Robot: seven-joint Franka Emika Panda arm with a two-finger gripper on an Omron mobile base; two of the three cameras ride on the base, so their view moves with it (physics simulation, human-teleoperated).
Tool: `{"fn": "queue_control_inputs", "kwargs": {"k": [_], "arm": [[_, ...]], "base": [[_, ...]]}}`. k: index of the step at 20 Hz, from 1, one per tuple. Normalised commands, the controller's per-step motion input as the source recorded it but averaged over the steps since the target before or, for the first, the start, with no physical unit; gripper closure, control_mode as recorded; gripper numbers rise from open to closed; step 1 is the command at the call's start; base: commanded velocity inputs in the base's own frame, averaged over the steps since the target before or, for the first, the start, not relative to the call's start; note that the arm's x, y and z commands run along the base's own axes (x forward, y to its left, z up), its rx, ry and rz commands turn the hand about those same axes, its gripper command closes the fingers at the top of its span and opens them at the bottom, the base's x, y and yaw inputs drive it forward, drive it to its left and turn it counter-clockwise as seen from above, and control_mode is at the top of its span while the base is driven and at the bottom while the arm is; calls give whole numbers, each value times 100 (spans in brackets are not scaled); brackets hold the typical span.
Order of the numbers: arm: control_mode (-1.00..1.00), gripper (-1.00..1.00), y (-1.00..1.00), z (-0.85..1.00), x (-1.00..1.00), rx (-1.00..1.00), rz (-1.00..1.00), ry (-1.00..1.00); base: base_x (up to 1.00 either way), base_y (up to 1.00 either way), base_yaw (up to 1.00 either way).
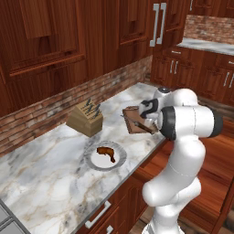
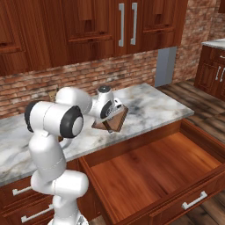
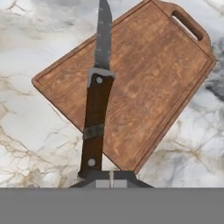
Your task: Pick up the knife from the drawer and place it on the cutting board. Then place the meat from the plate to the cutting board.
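Tool gripping knife above cutting board

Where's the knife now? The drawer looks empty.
In the hand view, the knife lies across the cutting board on the marble counter, just ahead of the hand.

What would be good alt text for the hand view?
A knife with a dark handle hangs over a wooden board on a marble counter, its handle end at the fingers and its blade pointing away.
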Motion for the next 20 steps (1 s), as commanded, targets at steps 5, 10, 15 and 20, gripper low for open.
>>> {"fn": "queue_control_inputs", "kwargs": {"k": [5,10,15,20], "arm": [[-100,100,-5,-21,42,1,0,3],[-100,100,-18,-12,31,4,0,0],[-100,100,-18,0,0,4,0,0],[-100,100,0,6,0,0,-1,0]], "base": [[0,0,0],[0,0,0],[0,0,0],[0,0,0]]}}
